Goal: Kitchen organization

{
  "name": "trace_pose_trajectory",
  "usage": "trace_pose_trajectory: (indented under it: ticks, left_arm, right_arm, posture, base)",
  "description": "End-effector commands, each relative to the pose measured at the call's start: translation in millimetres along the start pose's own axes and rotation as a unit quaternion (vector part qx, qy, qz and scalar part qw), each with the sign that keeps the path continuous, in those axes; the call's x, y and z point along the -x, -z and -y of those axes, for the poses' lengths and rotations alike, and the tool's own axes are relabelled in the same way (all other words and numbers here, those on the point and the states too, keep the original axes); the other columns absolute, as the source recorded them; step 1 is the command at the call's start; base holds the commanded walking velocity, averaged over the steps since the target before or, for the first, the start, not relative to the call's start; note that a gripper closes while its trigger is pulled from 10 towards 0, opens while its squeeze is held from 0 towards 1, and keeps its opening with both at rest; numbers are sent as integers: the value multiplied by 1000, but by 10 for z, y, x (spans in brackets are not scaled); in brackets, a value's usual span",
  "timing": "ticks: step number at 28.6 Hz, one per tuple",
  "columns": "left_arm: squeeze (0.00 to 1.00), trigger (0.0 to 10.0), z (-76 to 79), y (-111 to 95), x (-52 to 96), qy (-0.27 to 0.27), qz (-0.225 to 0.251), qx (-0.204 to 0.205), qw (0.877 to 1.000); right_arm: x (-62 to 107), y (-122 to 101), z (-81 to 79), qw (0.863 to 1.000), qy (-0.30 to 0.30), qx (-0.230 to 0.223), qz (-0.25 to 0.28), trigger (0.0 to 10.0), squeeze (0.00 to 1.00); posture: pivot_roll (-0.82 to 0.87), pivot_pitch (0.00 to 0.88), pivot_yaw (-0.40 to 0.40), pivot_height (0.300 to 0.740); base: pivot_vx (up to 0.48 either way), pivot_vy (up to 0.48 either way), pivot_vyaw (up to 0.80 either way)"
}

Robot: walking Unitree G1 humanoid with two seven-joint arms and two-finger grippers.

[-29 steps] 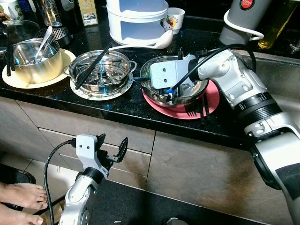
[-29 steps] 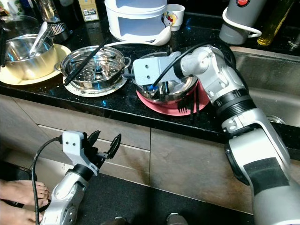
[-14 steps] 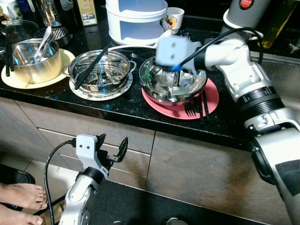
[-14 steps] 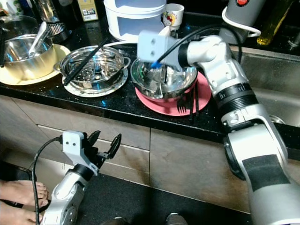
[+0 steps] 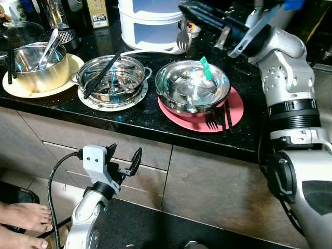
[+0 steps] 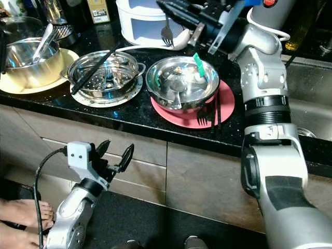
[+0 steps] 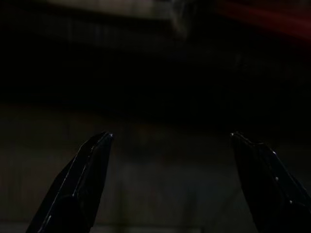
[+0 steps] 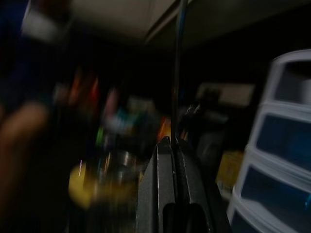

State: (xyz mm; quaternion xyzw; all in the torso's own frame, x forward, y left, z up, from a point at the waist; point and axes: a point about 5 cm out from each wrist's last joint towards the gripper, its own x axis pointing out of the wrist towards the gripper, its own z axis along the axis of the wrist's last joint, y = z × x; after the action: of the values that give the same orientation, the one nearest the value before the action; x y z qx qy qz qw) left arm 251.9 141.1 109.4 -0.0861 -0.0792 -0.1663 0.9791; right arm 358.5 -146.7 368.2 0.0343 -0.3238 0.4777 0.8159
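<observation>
Right tool lifted from steel bowl, clamping fork

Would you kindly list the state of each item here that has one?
Right gripper: raised above the black counter, fingers shut on a metal fork hanging tines down.
Left gripper: idle below counter level, fingers open.
Shiny steel bowl: upright on the pink plate, holding cutlery.
Steel steamer pot: uncovered, black chopsticks resting across it.

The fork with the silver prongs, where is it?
The fork hangs from the right gripper, raised above the counter, in front of the white container, behind the steel bowl.
</observation>
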Motion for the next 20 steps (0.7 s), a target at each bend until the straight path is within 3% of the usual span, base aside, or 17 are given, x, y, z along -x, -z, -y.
trace_pose_trajectory:
  ticks: [1, 2, 3, 5, 6, 7, 8, 11, 13, 20]
  left_arm:
    - [0, 10000, 48, -69, -37, 10, 6, -15, 1000]
    - [0, 10000, 80, -119, -68, 17, 14, -22, 1000]
    - [0, 10000, 118, -168, -99, 27, 22, -25, 999]
    - [0, 10000, 143, -199, -117, 33, 27, -27, 999]
    - [0, 10000, 174, -224, -132, 42, 30, -31, 998]
    - [0, 10000, 203, -239, -142, 51, 31, -33, 998]
    - [0, 10000, 203, -239, -142, 51, 31, -33, 998]
    - [0, 10000, 391, -217, -141, 120, 13, -38, 992]
    - [0, 10000, 391, -217, -141, 120, 13, -38, 992]
    - [0, 10000, 613, -221, -110, 198, -11, -42, 979]
  right_arm:
    - [96, -20, 44, 998, 40, -26, 31, 0, 0]
    - [147, 18, 56, 997, 61, -39, 37, 2275, 0]
    - [193, 62, 57, 995, 74, -50, 37, 3294, 0]
    - [222, 88, 54, 994, 82, -58, 37, 3294, 0]
    - [247, 106, 44, 994, 85, -61, 37, 5490, 0]
    - [266, 112, 40, 993, 88, -64, 38, 10000, 0]
    - [266, 112, 40, 993, 88, -64, 38, 10000, 0]
    - [324, 98, 56, 991, 104, -77, 44, 10000, 0]
    - [324, 98, 56, 991, 104, -77, 44, 10000, 0]
    - [403, 120, 87, 986, 143, -82, 33, 10000, 0]
  posture:
    - [20, 92, -41, 740]
    - [21, 93, -41, 740]
    - [21, 93, -39, 740]
    - [21, 93, -39, 740]
    - [20, 93, -37, 740]
    - [18, 92, -36, 740]
    - [18, 92, -36, 740]
    - [15, 93, -34, 740]
    - [15, 93, -34, 740]
    - [13, 94, -29, 740]
  base:
    - [0, 0, 0]
    - [0, 0, 0]
    - [0, 0, 0]
    - [0, 0, 0]
    - [0, 0, 0]
    - [0, 0, 0]
    - [0, 0, 0]
    - [0, 0, 0]
    - [0, 0, 0]
    - [0, 0, 0]
